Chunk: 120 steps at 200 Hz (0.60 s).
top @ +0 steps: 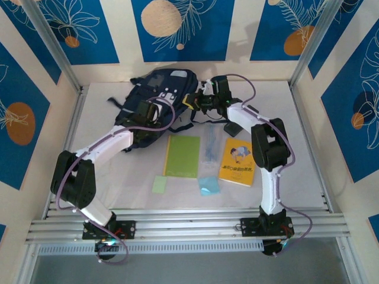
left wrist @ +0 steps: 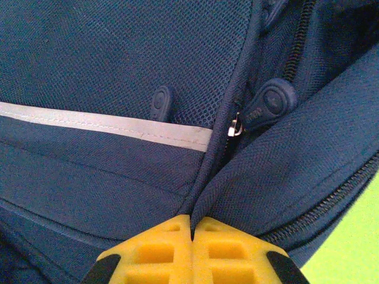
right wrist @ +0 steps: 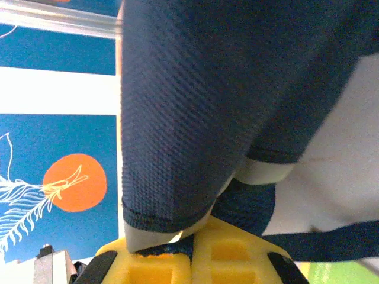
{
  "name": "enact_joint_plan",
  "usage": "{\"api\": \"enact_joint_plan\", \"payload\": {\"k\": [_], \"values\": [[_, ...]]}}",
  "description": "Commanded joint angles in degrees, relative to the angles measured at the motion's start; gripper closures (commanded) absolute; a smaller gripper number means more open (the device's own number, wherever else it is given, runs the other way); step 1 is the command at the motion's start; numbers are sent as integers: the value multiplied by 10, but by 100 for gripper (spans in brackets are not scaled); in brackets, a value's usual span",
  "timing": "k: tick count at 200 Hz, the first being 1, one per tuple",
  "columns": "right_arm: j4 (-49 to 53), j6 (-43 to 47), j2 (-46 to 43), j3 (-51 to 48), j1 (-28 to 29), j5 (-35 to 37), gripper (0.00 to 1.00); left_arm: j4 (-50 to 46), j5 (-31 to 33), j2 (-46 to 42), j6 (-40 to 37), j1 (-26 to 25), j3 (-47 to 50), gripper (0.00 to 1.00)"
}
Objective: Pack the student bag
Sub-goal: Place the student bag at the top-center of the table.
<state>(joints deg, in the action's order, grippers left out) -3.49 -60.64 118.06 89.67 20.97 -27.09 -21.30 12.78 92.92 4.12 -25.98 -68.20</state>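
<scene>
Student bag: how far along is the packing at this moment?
Early. Done: nothing looks packed. In hand: the left claw and right claw are both shut on fabric of the student bag. To go: the green notebook, yellow book and clear packet lie on the table.

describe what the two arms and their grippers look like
The left arm and right arm have white links with bulky black joints, and a lilac cable loops along each. The left gripper and right gripper have yellow fingers moulded with square recesses and black outer corners.
</scene>
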Motion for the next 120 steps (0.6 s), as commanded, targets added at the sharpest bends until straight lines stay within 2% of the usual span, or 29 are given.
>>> {"api": "enact_joint_plan", "payload": {"k": [1,23,41,53,69,78,100,120], "values": [[-6,-77,-66,-64,12,-17,100,77,51,52,-20,20,-31,100],[-75,-173,-97,-137,33,63,100,85,38,92,-21,18,-72,100],[-98,-237,-100,-154,40,111,100,70,24,101,-8,14,-97,100],[-101,-273,-98,-151,41,134,100,60,19,87,4,8,-96,87],[-93,-301,-96,-135,42,156,100,47,5,46,25,-6,-77,65],[-76,-306,-95,-118,43,164,100,41,-13,17,43,-13,-61,58],[-47,-308,-87,-77,49,169,100,38,-61,-51,113,-38,-12,56],[-48,-329,-68,-54,53,161,100,90,-112,-93,195,-62,47,57]]}}
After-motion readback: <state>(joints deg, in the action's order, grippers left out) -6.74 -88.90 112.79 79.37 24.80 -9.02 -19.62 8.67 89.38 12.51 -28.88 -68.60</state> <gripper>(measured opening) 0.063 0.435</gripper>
